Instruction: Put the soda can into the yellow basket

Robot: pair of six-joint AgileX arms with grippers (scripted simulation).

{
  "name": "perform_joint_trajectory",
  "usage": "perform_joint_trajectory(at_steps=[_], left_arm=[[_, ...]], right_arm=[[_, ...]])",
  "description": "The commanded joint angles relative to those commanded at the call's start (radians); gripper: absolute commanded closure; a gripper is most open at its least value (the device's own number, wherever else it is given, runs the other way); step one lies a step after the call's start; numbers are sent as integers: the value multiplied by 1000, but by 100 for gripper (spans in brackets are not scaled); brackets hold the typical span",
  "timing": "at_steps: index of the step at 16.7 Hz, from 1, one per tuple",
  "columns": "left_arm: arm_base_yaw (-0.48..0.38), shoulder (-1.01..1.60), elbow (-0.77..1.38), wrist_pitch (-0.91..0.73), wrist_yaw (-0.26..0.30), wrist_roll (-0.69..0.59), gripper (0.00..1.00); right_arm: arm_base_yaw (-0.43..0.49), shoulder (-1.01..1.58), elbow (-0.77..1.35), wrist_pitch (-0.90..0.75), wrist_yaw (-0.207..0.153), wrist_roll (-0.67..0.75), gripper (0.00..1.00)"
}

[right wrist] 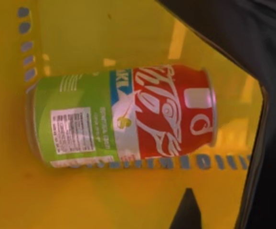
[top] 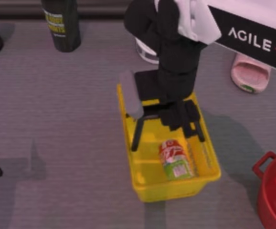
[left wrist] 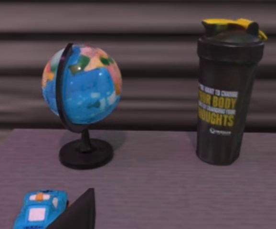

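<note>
1. Inside the bright yellow rectangular plastic basket with slotted sides [top: 209, 174], near the middle of the bench [top: 57, 133], the small cylindrical soda can with a red upper half and a lime-green lower half [top: 175, 159] is seen lying on its side on the basket floor.
2. Above the far half of the basket, the right gripper [top: 188, 125] is held over the opening, with its dark jaws spread and pointed down; nothing is pinched between them, and the can lies apart from them.
3. In the right wrist view, the can [right wrist: 123, 117] is shown resting free on the yellow floor, its silver top turned toward the basket's black folding handle [right wrist: 252, 76], and no finger is seen touching it.
4. The step in hand is judged to be the release: the can appears to be already delivered, so the task looks nearly finished.
5. The next move is judged to call for a straight lift of the right arm, clear of the black handle [top: 140, 126] and of the yellow rim, so that the basket is not dragged or tipped.
6. At the left edge of the top view, the left arm is parked; whether its jaws are spread or pressed together cannot be told.
7. In the left wrist view, a blue globe on a black stand [left wrist: 82, 88] and a tall black canister with yellow text [left wrist: 226, 95] are seen, well apart from the basket.
</note>
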Motion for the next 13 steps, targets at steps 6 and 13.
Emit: perform_joint_trajectory(at_steps=[6, 13], left_arm=[[0, 0, 0, 0, 0, 0, 0], [0, 0, 0, 0, 0, 0, 0]], right_arm=[[-1, 1, 4, -4, 0, 0, 100], [-29, -33, 142, -177, 0, -37, 100]])
